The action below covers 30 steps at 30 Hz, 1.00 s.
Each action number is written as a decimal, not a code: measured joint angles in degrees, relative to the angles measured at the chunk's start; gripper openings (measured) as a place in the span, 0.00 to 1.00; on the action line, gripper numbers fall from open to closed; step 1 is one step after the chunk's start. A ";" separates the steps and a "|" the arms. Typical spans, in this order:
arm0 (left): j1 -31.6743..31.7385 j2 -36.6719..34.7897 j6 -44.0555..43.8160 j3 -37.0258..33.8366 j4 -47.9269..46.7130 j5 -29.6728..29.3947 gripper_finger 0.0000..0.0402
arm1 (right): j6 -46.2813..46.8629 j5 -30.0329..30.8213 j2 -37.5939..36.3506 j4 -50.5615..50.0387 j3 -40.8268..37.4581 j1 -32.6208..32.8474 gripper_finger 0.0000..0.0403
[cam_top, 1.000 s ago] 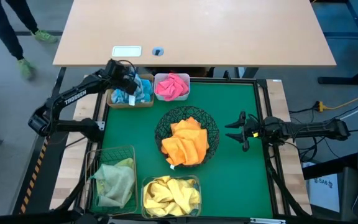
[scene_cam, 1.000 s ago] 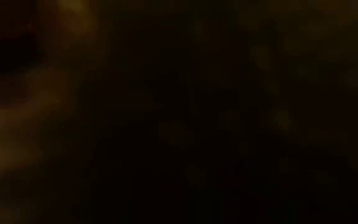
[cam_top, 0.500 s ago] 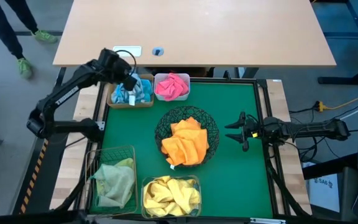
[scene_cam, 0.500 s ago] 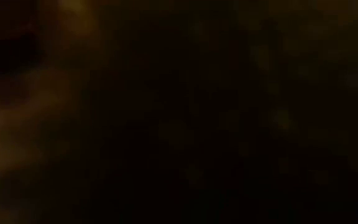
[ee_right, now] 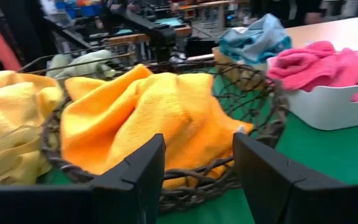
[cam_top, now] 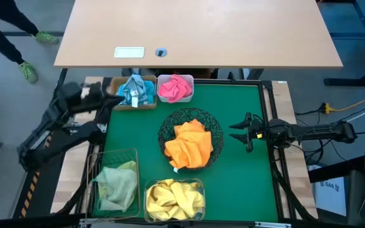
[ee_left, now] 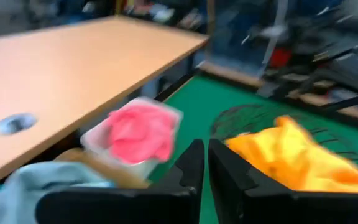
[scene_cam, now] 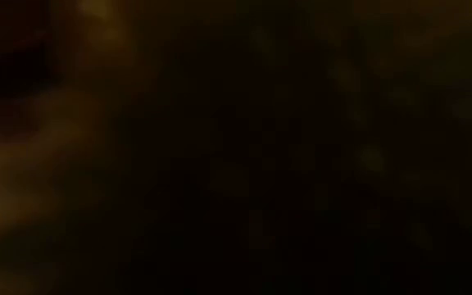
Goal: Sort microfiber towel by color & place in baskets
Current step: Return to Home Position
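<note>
Each basket on the green mat holds towels of one colour. The blue towel [cam_top: 135, 90] lies in the tan tray [cam_top: 114, 104], the pink one [cam_top: 175, 87] in the white tub [cam_top: 186, 96], and orange towels [cam_top: 190, 145] in the black wire bowl [cam_top: 215, 130]. The green towel [cam_top: 116, 183] is in the green wire basket [cam_top: 94, 166], and yellow towels [cam_top: 173, 197] are in the clear box [cam_top: 149, 189]. My left gripper [cam_top: 108, 98] [ee_left: 202, 163] hovers shut and empty by the tan tray's left side. My right gripper [cam_top: 236, 134] [ee_right: 197, 163] stands open, right of the bowl. The low view is dark.
A wooden table [cam_top: 195, 31] stands just beyond the mat's far edge. A person's legs [cam_top: 8, 35] show on the floor at the far left. Bare green mat [cam_top: 246, 183] lies at the near right.
My left gripper has pulled away from above the blue towel in the tan tray. It has gone up and toward the table's left edge, tipping from pointing down to nearly level. The blue towel has stayed in the tray. My right arm has kept still.
</note>
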 joint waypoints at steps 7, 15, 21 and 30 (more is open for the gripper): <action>-3.01 -14.21 -7.41 -17.37 19.14 5.00 0.00 | -0.23 0.94 -0.01 -0.02 0.00 0.00 0.46; -8.41 -13.34 -7.68 -34.67 45.25 5.30 0.00 | -0.26 1.01 0.00 -0.08 0.00 0.00 0.46; -13.71 -13.16 -5.52 -42.35 52.93 1.19 0.00 | -0.63 1.08 0.00 -2.22 0.00 0.00 0.46; -18.48 -13.18 4.09 -42.37 51.19 1.21 0.01 | -1.43 6.90 0.00 -4.02 0.00 0.00 0.46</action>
